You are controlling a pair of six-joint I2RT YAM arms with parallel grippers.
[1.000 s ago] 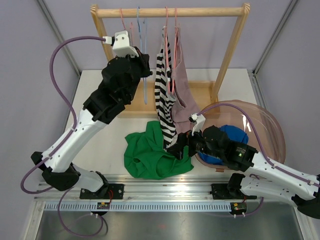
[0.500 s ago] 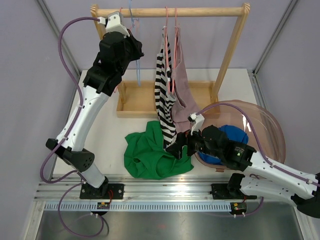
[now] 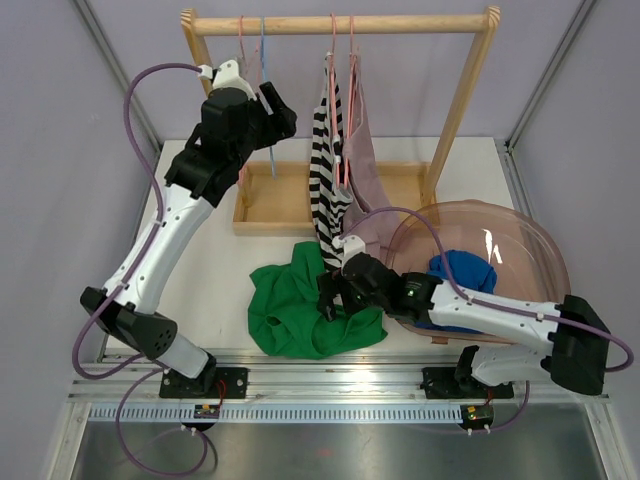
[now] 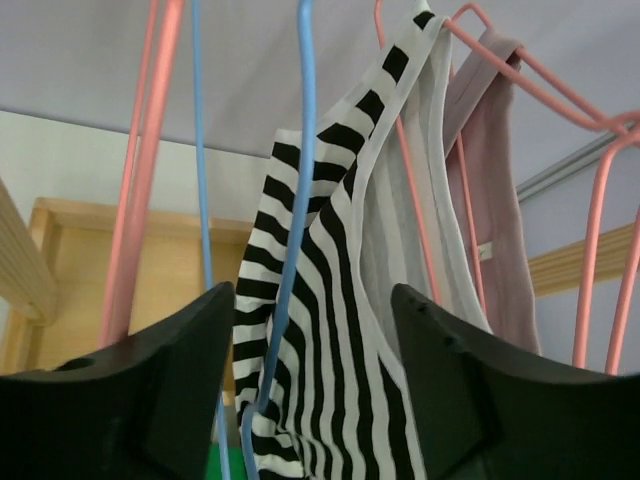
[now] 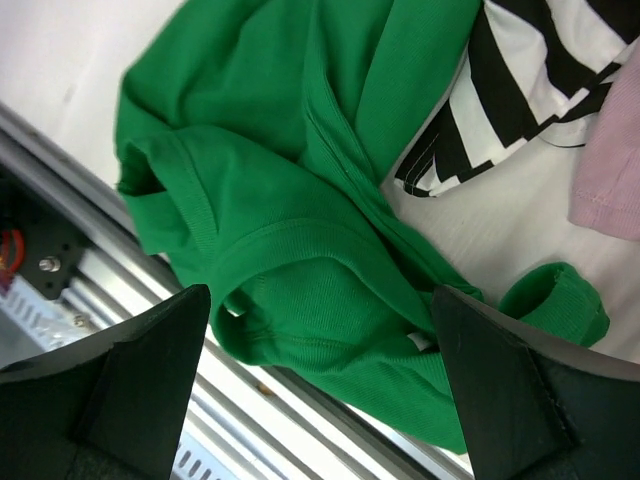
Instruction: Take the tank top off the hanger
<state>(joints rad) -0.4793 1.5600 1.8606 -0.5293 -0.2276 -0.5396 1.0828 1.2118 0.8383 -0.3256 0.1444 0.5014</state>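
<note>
Bright, even overhead light, faint shadows, small glare streak on the basin (image 3: 493, 243).

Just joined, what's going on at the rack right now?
The left gripper is up at the wooden rack, the empty blue hanger between its open fingers, not gripped. The striped tank top and the pink tank top hang on the rack beside it. The right gripper hovers open over the green top, crumpled on the table. A blue garment sits in the pink basin.
</note>
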